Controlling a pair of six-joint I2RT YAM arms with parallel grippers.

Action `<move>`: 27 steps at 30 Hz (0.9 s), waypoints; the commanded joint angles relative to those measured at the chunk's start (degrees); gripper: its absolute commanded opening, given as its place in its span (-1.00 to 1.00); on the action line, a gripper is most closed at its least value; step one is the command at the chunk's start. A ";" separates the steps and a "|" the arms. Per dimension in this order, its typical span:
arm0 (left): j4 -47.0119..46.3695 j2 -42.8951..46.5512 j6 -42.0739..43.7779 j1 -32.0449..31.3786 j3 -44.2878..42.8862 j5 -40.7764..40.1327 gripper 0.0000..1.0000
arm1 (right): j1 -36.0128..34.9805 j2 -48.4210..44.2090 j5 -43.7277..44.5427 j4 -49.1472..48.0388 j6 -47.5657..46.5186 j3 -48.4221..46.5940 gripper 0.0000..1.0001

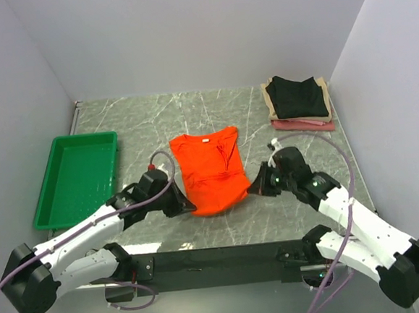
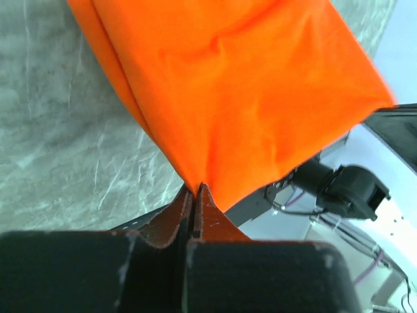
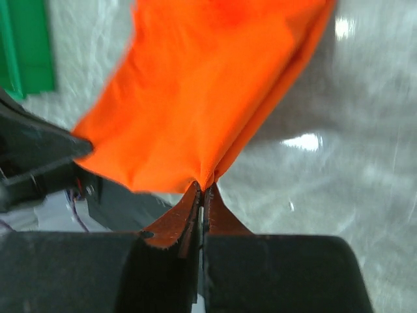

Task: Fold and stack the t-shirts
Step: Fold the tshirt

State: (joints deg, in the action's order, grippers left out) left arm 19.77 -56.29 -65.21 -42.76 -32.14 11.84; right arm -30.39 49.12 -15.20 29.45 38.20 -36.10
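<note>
**Item under handling.** The orange t-shirt point(image 1: 209, 172) lies mid-surface between the two arms, collar at the far end and hem towards the arm bases. Its sides appear already turned in, giving a narrow panel. It is wrinkled near the collar.

**Left gripper** point(image 1: 187, 204): at the near-left hem corner. The left wrist view shows its fingers point(image 2: 171, 220) closed to a slit with orange cloth pinched between the tips.

**Right gripper** point(image 1: 253, 187): at the near-right hem corner. The right wrist view shows its fingers point(image 3: 223, 218) likewise closed on a doubled edge of the cloth.

**Other items.** A folded stack point(image 1: 297, 100), black on top with beige and pink beneath, sits at the far right of the surface point(image 1: 141, 118), well apart from the orange shirt. A green tray point(image 1: 77, 178) stands at the left, with nothing seen in it.

**Step in hand (judgement).** This is the lengthwise fold: both hem corners are secured, ready to be carried over to the collar. The near edge is raised clear of the surface.

**Next move calls for (judgement).** Both arms should lift together and travel away from the bases at matched height and pace, so the hem lands square on the collar end. Uneven travel would skew the fold. Transfer to the stack is not yet done.
</note>
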 commanded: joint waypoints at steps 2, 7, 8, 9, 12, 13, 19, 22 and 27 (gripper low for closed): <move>6.23 -4.95 3.68 2.41 -10.91 -5.68 -0.99 | 1.73 6.31 7.35 -0.44 -3.65 -10.12 -1.00; 4.40 -12.43 7.55 7.42 -19.60 -5.59 -0.99 | 4.20 12.65 9.76 -3.17 -5.23 -18.56 -1.00; 4.23 -13.13 8.95 8.21 -20.67 -5.77 -0.99 | 4.55 15.19 9.23 -3.78 -5.58 -19.70 -1.00; 3.70 -14.71 9.66 9.09 -21.81 -5.34 -0.99 | 5.25 16.52 8.53 -3.96 -5.94 -21.98 -1.00; 2.21 -17.79 11.24 12.96 -24.45 -3.93 -0.99 | 6.22 21.70 8.78 -4.23 -6.90 -26.73 -1.00; 1.77 -18.58 11.59 14.62 -25.68 -3.93 -0.99 | 7.09 22.93 8.96 -4.31 -7.25 -27.96 -1.00; 1.59 -25.44 12.74 18.76 -30.43 -4.97 -0.99 | 8.68 34.36 9.65 -4.76 -9.10 -36.66 -1.00; 0.45 -28.95 13.53 20.17 -33.15 -6.47 -0.99 | 8.77 40.07 12.55 -4.22 -10.24 -41.24 -1.00; 0.54 -37.38 13.71 22.19 -38.69 -7.53 -0.99 | 8.95 50.00 13.27 -3.17 -11.56 -50.01 -1.00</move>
State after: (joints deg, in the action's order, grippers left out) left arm 21.80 -90.37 -53.36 -21.87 -67.24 6.35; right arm -22.20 96.38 -4.56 27.07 28.91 -80.47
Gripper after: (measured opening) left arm 0.023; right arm 0.016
